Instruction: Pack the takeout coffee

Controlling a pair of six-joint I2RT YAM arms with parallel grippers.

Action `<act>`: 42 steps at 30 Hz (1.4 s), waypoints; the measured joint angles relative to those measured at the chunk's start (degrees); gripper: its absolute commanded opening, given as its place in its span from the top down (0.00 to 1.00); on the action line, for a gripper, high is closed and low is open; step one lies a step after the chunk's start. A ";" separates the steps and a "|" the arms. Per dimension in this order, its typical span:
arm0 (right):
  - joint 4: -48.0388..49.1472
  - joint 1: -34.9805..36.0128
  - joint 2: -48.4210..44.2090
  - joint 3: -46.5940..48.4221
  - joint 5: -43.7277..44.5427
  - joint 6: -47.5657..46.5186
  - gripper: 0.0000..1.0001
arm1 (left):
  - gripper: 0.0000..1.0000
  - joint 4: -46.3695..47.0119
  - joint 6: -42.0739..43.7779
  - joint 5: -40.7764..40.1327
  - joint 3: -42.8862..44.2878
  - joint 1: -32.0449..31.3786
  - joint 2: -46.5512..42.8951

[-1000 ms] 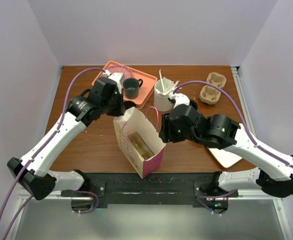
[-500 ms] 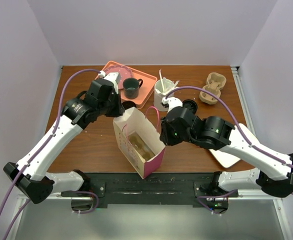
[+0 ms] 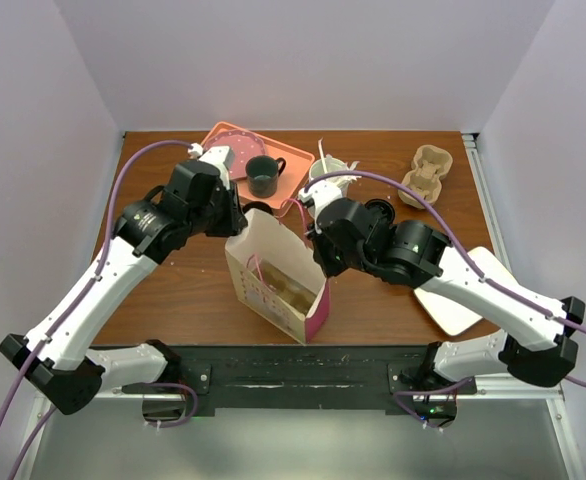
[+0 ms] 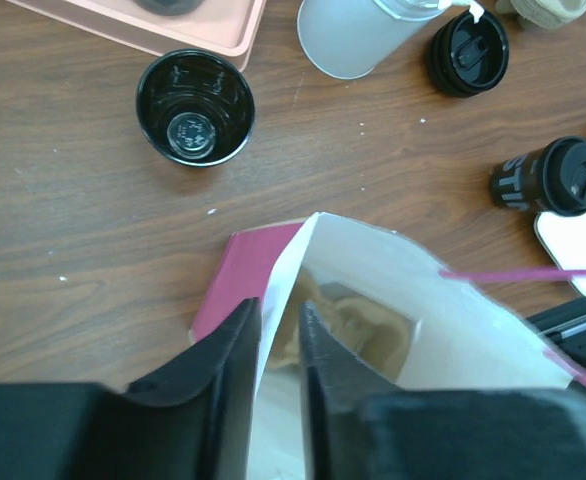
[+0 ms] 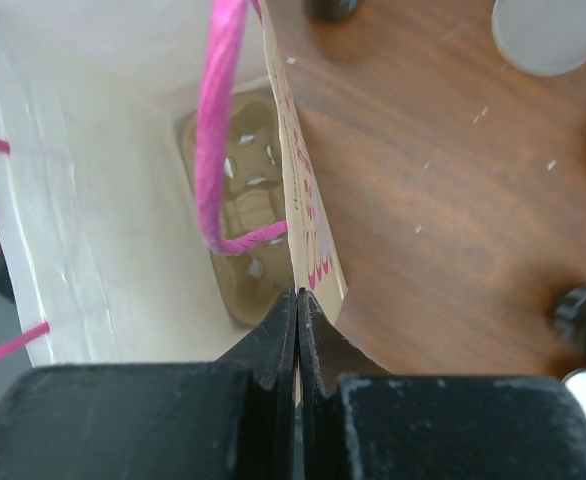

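1. Nearest, the arm bases sit at the near edge of the worktop (image 3: 173,290). Bare wood lies open to the left of the paper bag (image 3: 273,285). The right arm covers most of the wood to the bag's right.
2. The bag stands open in the near middle, with a pulp cup carrier (image 5: 243,200) at its bottom and a pink handle looping inside.
3. The left end effector (image 4: 279,315) is released. Its fingers are a little apart and straddle the bag's rear rim without pressing it.
4. The right end effector (image 5: 297,300) is clenched on the bag's right-hand rim.
5. The takeout coffee (image 4: 548,178), with its lid on, stands on the wood right of the bag, just beside a white flat board (image 4: 573,240).
   - It is well apart from the left end effector, with the bag between them.
   - It is off to the right of the right end effector, with bare wood between them.
   - From above, the right arm hides it.
6. Beyond the bag, a plain black cup (image 4: 193,108) stands open, with free wood around it.
7. Farther back, a loose black lid (image 4: 465,50) lies beside a frosted white cup (image 4: 358,35).
8. At the back left is a pink tray (image 3: 223,150) with a dark mug (image 3: 263,177). A second pulp carrier (image 3: 423,172) sits at the back right, near the wall.
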 measured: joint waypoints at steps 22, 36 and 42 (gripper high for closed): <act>6.75 -8.48 4.20 1.75 -9.66 -23.30 1.00 | 0.41 -2.64 12.15 -4.37 5.97 1.36 8.57; 7.98 -12.83 4.20 1.40 -12.98 -27.96 1.00 | 0.50 -5.62 14.03 -2.29 9.94 2.56 10.58; 8.44 -13.27 4.20 1.40 -15.10 -29.18 1.00 | 0.50 -5.66 14.67 -2.27 9.38 3.23 10.32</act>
